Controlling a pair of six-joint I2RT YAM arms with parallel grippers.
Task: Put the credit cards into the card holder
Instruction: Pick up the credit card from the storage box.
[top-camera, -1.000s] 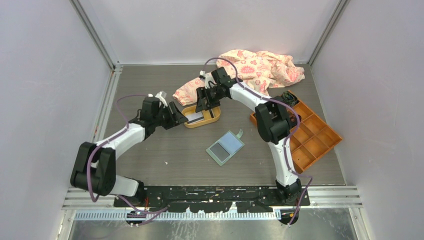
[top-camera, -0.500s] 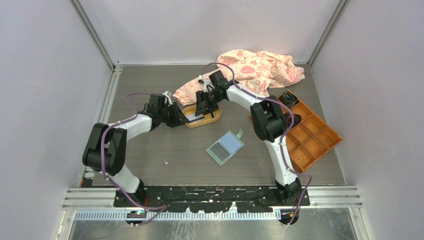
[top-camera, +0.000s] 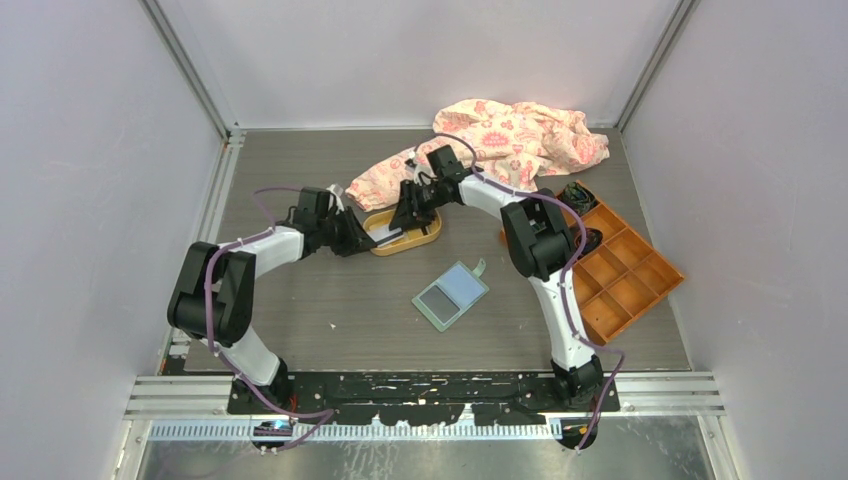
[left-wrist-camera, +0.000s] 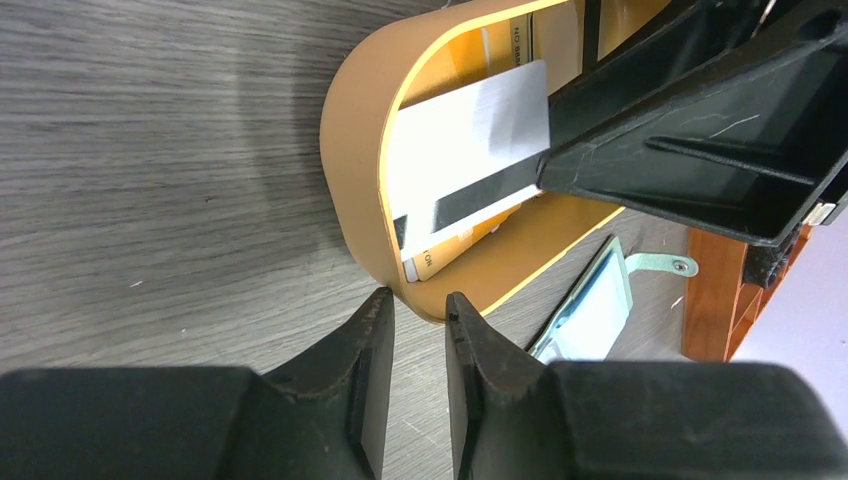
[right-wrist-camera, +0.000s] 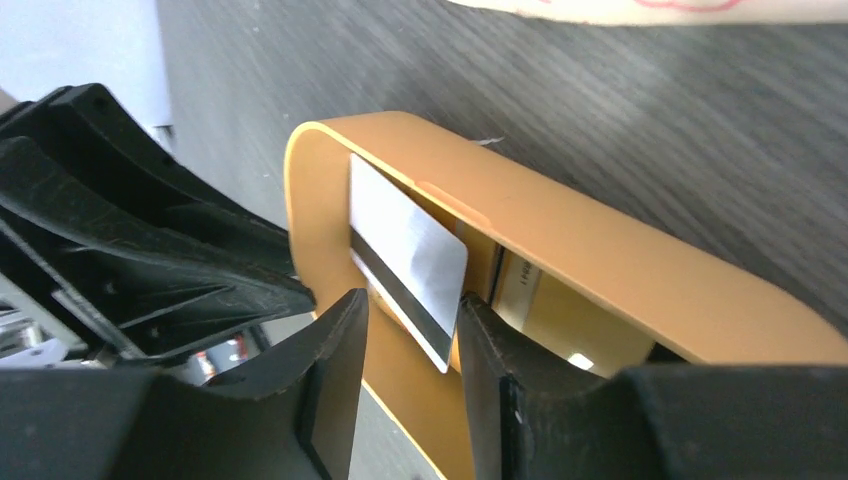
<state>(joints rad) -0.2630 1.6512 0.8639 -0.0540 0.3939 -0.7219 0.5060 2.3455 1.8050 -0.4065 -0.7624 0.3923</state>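
Straddling a card (right-wrist-camera: 400, 240) in the orange tray (right-wrist-camera: 620, 270) toward the table's (top-camera: 300, 310) far edge, right gripper (right-wrist-camera: 412, 300) jaws apart; left gripper (left-wrist-camera: 417, 297) at tray rim, grip unclear; wallet (top-camera: 451, 293) mid-table.

Oval tray (top-camera: 418, 244) sits mid-counter (top-camera: 300, 300), with the credit cards (left-wrist-camera: 470, 130) inside it. Card holder (top-camera: 451, 293) lies in front of the tray, slightly right. Compartmented box (top-camera: 630, 280) stands at the right edge and cloth (top-camera: 520, 140) lies behind the tray.
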